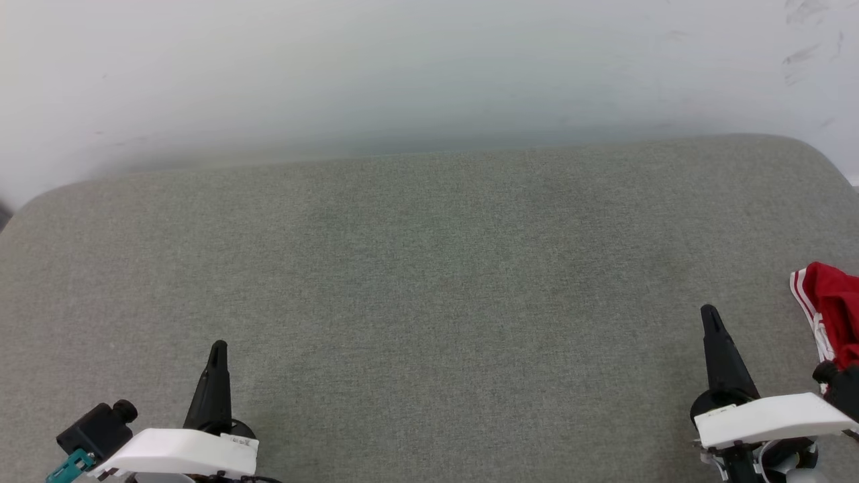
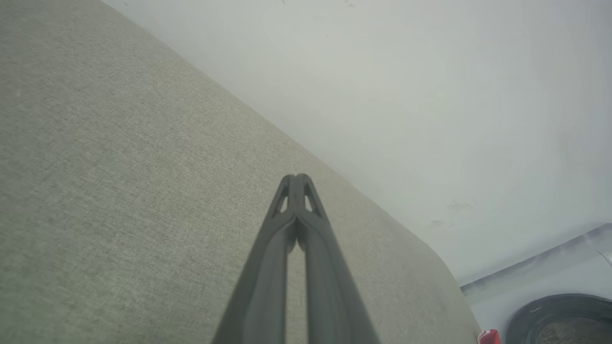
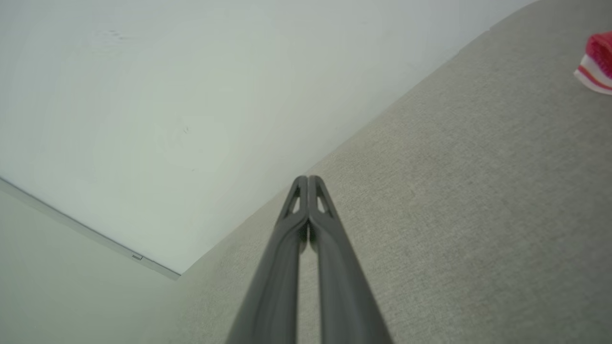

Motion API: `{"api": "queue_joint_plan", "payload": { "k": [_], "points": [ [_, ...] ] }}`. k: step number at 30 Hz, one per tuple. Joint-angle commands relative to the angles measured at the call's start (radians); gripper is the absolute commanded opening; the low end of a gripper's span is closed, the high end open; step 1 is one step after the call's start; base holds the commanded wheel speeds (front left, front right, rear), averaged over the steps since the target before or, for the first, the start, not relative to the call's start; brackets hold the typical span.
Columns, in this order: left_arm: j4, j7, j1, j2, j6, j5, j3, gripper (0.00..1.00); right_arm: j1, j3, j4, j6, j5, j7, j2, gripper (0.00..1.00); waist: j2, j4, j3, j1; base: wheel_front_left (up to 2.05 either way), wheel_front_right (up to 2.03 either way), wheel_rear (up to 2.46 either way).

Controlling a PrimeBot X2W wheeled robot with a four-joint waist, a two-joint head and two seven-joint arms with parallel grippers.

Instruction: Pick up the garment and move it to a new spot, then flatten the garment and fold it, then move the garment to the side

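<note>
Head view: holding left gripper [image 1: 218,349] and right gripper [image 1: 710,315] pinched fully together, tips meeting, clasping nothing, both pointing forward over grey cushion [image 1: 429,268] toward pale wall [image 1: 402,67]. Finding garment [image 1: 832,302] lying bunched on cushion just to the right of right gripper, about level with its fingers and not touching them, red cloth with red-and-white striped trim showing, running out past the frame edge. Sitting well apart from left gripper, far off to its right, with right gripper standing between.
</note>
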Motion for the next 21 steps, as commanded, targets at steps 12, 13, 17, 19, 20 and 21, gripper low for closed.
{"api": "queue_joint_plan", "payload": {
  "k": [12,13,17,19,20,21],
  "points": [
    [0.018,0.05,-0.05,0.009,-0.001,-0.204,0.002,0.0,-0.037,-0.017,0.007,0.0,0.202,0.05,-0.008,0.0,0.0,0.004,-0.004,0.0,0.0,0.0,0.0],
    [0.02,0.053,-0.051,0.009,-0.001,-0.215,0.002,0.0,-0.037,-0.018,0.008,0.0,0.213,0.053,-0.008,0.0,0.0,0.004,-0.004,0.0,0.0,0.0,0.0],
    [0.025,0.062,-0.054,0.009,-0.001,-0.251,0.002,0.0,-0.039,-0.021,0.011,0.0,0.247,0.062,-0.007,0.0,0.0,0.005,-0.005,0.0,0.0,0.0,0.0],
    [0.028,0.068,-0.058,0.009,-0.002,-0.273,0.002,0.0,-0.04,-0.023,0.014,0.0,0.27,0.068,-0.007,0.0,0.0,0.005,-0.006,0.0,0.0,0.0,0.0],
    [0.033,0.076,-0.062,0.009,-0.002,-0.307,0.003,0.0,-0.041,-0.026,0.016,0.0,0.302,0.078,-0.007,0.0,0.0,0.006,-0.007,0.0,0.0,0.0,0.0],
    [0.035,0.08,-0.064,0.009,-0.002,-0.317,0.003,0.0,-0.041,-0.027,0.018,0.0,0.313,0.08,-0.007,0.0,0.0,0.006,-0.007,0.0,0.0,0.0,0.0]
  ]
}}
